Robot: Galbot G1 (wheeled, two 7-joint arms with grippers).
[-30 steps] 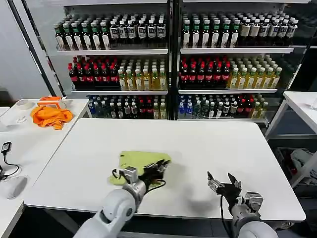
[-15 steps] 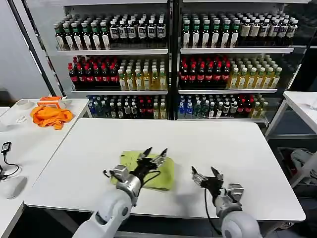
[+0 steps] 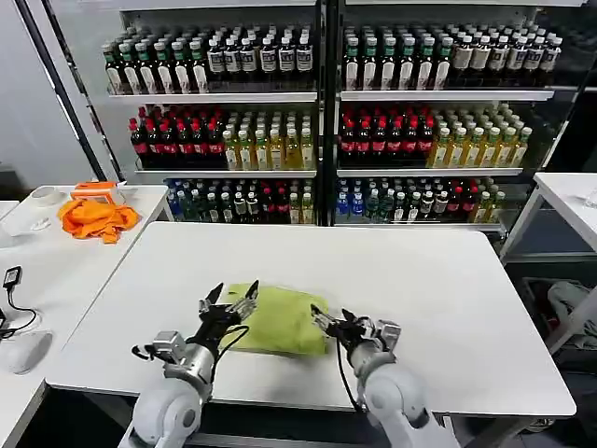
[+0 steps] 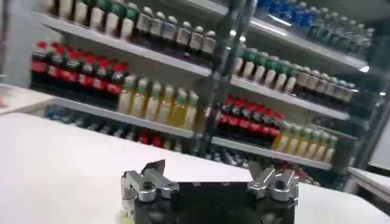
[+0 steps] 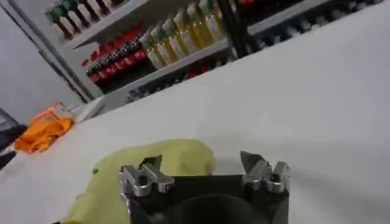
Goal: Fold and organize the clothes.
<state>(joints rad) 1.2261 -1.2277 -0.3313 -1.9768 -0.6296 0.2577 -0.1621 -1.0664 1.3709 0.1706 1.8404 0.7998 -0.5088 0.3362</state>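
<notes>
On the white tabletop [image 3: 420, 280], near its front edge and a little left of centre, lies the lime T-shirt [image 3: 280, 320], folded into a compact, roughly square bundle. No print or writing shows on its upper side.

At the shirt's left edge, the left claw [image 3: 229, 303] sits with its two fingers spread apart, released and holding nothing; its tips point toward the far shelves. At the shirt's right edge, the right claw [image 3: 334, 322] is likewise spread and empty, its fingers angled toward the fabric and just beside it. From the right wrist camera, the shirt [image 5: 140, 176] spreads out beyond the parted fingers of the right claw [image 5: 204, 167]. From the left wrist camera, the left claw [image 4: 210, 176] gapes toward the shelves, with bare tabletop [image 4: 61, 158] ahead of it.

Behind the tabletop stand two glass-fronted shelving units [image 3: 322, 112], packed in rows with bottles: dark bottles on top, red and yellow drinks in the middle, mixed green, blue and red below. Their labels are too small to read.

To the left, a second white table [image 3: 56, 271] carries a crumpled orange cloth [image 3: 95, 217], a small white bowl [image 3: 43, 197], a black cable [image 3: 11, 299] and a white mouse [image 3: 26, 352]. Another table's corner [image 3: 569, 201] shows at far right.
</notes>
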